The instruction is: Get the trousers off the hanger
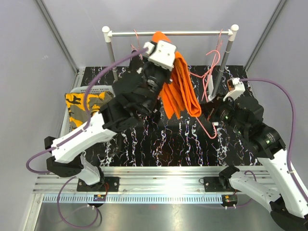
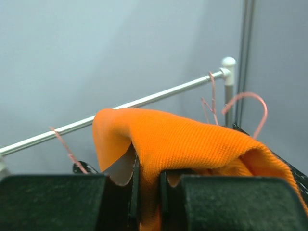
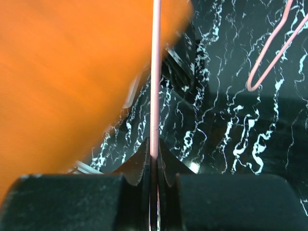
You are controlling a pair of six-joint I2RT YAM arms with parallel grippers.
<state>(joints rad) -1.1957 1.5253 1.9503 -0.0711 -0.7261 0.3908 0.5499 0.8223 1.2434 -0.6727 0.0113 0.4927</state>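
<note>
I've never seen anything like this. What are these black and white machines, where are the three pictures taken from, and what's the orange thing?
These are two robot arms bolted side by side, each ending in a two-finger gripper. The wide picture looks down from above and behind them. The other two come from a small camera on each wrist. On the black marbled mat stands a rack with a rail. The orange trousers hang near it, and the left gripper is shut on their cloth. The right gripper pinches the thin wire of a pink hanger. Some camouflage trousers lie at the left, on a grey basket.
</note>
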